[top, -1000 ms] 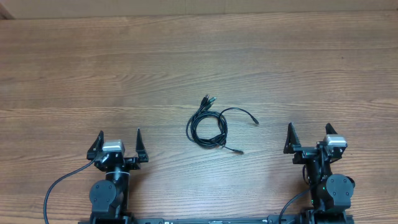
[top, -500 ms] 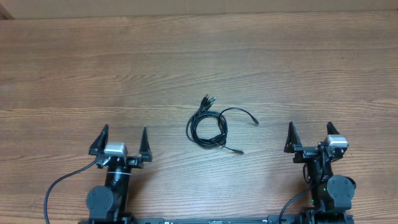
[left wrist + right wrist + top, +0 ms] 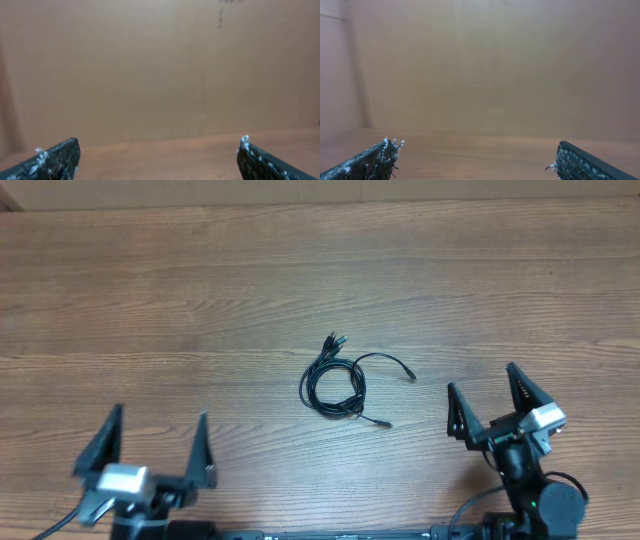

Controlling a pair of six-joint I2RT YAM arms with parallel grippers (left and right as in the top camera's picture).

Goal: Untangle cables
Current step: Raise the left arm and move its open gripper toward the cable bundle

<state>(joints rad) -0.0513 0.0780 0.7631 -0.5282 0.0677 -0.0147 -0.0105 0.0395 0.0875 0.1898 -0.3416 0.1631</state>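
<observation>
Here's your picture: the cables (image 3: 335, 385) lie at the centre of the overhead frame on the wooden table (image 3: 200, 270). They form a small oval coil with a bunch of plugs (image 3: 335, 340) sticking out at its top, and one loose strand (image 3: 385, 360) arcs off toward the right of the frame. Another plug end (image 3: 382, 423) pokes out at the coil's lower right. The right gripper (image 3: 482, 377) sits at the lower right, jaws spread wide with nothing between them. The bundle lies to its left in the frame, at about the same height, and that stray strand points almost straight at it. The left gripper (image 3: 160, 415) is down in the lower left corner, also wide open and empty. It looks blurred and large, so I judge it raised off the table, and it's well apart from the coil. So the right arm is the nearer one. The coil's long axis runs top to bottom of the frame with a slight lean right, along your reach rather than across it. Now mind the wrist cameras: both show only their own fingertips (image 3: 60, 157) at the bottom corners, a strip of table and a tan wall (image 3: 150, 65) beyond. There's no cable in either, so only the overhead view tells you where to go.
</observation>
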